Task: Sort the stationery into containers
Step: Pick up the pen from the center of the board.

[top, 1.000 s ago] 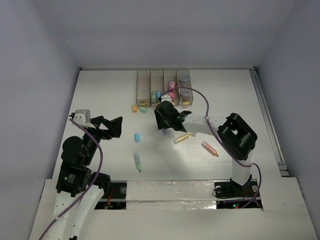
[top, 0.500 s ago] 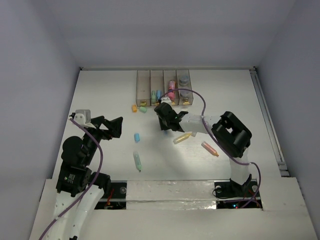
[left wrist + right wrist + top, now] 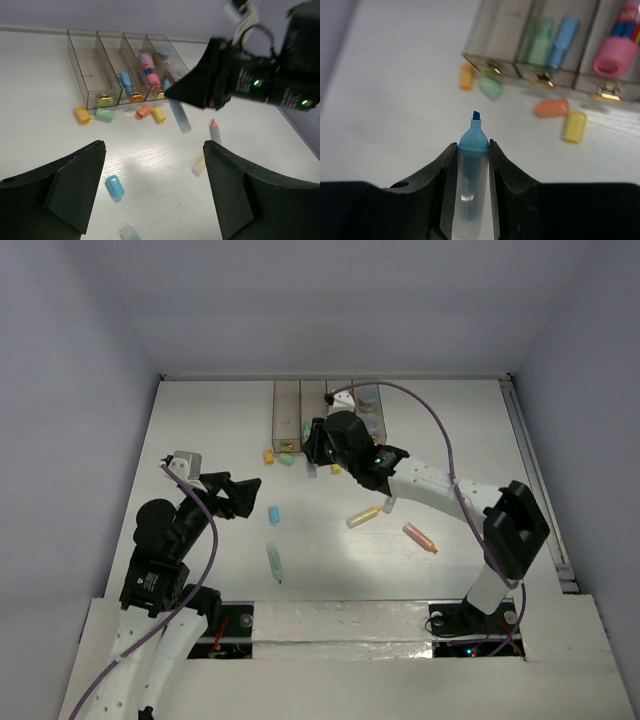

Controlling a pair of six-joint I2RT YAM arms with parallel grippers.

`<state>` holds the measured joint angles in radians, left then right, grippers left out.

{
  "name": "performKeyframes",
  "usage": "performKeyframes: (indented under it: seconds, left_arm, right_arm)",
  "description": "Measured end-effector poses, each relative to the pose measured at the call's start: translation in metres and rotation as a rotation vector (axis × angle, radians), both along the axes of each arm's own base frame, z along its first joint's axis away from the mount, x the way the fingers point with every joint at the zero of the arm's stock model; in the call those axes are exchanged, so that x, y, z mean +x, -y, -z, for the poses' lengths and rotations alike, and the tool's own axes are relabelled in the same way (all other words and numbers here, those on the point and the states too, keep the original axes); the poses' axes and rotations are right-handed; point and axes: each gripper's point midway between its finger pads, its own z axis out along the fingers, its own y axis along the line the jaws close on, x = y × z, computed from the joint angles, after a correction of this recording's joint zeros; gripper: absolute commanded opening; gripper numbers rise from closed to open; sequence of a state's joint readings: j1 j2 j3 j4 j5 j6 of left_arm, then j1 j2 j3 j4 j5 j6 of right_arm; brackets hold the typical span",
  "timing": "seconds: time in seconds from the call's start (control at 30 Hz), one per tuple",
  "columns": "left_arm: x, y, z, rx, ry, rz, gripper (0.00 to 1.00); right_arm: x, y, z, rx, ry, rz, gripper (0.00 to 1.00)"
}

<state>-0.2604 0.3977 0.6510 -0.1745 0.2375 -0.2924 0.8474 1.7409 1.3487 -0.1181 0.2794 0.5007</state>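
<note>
Marker (image 3: 470, 190) clamped in R hand (image 3: 472, 149).

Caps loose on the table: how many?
5: orange cap, green cap, salmon cap and yellow cap in a row before the bins; blue cap alone, farther out. More may be hidden.

Blue-tipped pale marker (image 3: 471, 185); bins (image 3: 92, 70) apparently brownish; black fingers (image 3: 437, 175).

top: overhead, far | left wrist: low, facing containers (image 3: 86, 70) | right wrist: close, shares them
</note>
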Motion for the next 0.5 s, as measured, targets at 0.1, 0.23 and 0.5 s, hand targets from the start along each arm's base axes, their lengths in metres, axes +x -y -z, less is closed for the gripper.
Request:
performKeyframes:
  seconds: [0.1, 0.23, 0.5]
  left_arm:
    - [0.002, 0.005, 0.004, 0.003, -0.018, 0.028, 0.73]
    - [0.006, 0.011, 0.012, 0.01, -0.053, 0.052, 0.73]
    - [0.009, 0.017, 0.022, 0.016, -0.093, 0.085, 0.68]
  right_arm:
    - [-0.002, -0.017, -0.061, 0.166, 0.091, -0.028, 0.14]
    - [-0.02, -0.04, -0.107, 0.3, 0.161, -0.087, 0.14]
    - [-0.068, -0.086, -0.132, 0.406, 0.2, -0.218, 0.15]
